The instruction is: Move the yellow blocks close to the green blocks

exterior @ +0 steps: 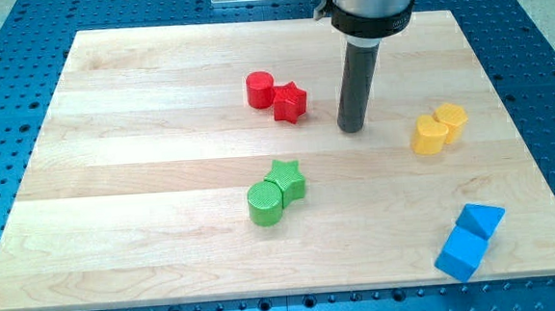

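Yellow blocks (439,128) right of my tip (353,129); rod upright.

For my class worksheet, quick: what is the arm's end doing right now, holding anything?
My tip: a bare rod, holding nothing, touching no block, between the red star and the yellow blocks.

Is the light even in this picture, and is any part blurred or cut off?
Camera view: light is soft and even, with only small shadows beside the green blocks and yellow blocks; no strong glare on the wooden board; blocks and my tip look sharp; the arm's upper part is cut off at the view's top.
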